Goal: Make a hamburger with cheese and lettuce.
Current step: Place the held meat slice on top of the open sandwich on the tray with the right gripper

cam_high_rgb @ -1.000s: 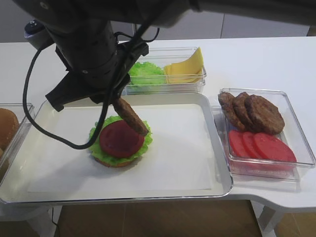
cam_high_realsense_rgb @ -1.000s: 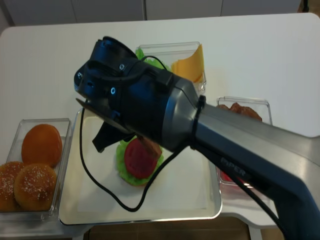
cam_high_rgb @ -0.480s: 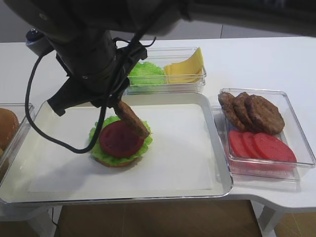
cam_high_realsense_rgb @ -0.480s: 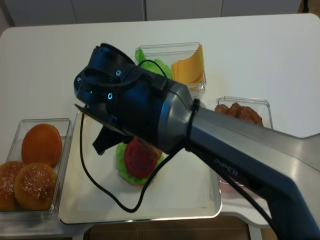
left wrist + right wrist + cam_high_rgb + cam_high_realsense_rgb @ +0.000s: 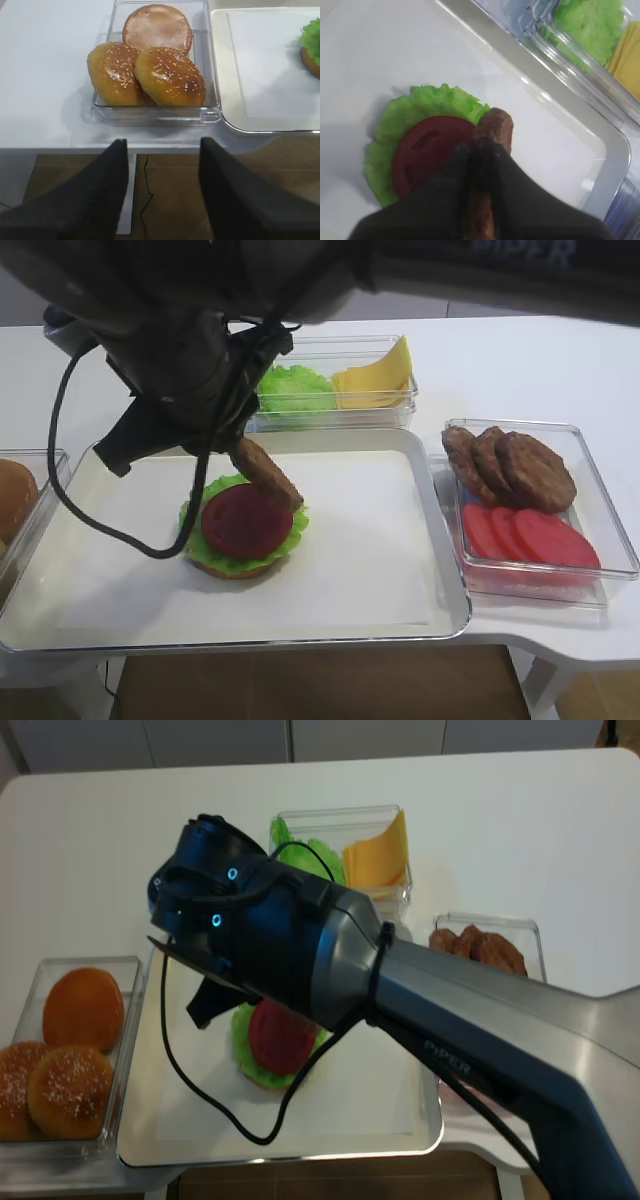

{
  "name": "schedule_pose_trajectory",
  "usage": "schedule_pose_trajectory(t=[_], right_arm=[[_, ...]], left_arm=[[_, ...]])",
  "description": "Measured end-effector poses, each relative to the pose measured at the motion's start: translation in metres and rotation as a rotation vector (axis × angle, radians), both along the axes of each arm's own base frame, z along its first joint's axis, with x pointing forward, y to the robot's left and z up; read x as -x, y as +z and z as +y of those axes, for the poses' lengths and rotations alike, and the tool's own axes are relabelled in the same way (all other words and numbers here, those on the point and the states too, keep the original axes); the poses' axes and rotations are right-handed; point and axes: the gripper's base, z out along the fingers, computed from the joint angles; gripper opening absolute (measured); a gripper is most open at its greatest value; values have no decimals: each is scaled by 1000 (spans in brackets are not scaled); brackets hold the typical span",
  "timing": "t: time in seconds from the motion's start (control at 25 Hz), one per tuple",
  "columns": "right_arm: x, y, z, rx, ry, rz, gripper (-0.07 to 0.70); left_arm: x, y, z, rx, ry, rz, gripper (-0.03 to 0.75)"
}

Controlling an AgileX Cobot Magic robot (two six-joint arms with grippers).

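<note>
Currently right end effector (image 5: pixel 481 150) clamped on a brown patty (image 5: pixel 265 472) held tilted over the hamburger (image 5: pixel 243 527), tomato-topped on the metal tray (image 5: pixel 440 570), left end effector (image 5: pixel 162 190) spread apart and holding nothing by the bun container (image 5: pixel 210 75), cheese (image 5: pixel 380 380) and lettuce (image 5: pixel 295 388) in the far container.

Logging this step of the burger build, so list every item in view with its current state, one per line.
hamburger: on the tray, tomato on top, no patty yet
patty: tilted, gripped above the hamburger
right pincer: shut on the patty
left pincer: open, empty
cheese: in its container
lettuce: beside the cheese
buns: in their box
</note>
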Motion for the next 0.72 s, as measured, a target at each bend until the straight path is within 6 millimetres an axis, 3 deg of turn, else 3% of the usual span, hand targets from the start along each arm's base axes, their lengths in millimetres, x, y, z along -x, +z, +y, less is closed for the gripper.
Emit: schedule_pose_trajectory(t=[0.24, 0.72], right_arm=[[14, 1, 9, 11, 45, -22, 82], [12, 3, 9, 27, 52, -54, 82]], left_arm=[[0, 0, 0, 0, 0, 0, 344], [0, 0, 0, 0, 0, 0, 344]])
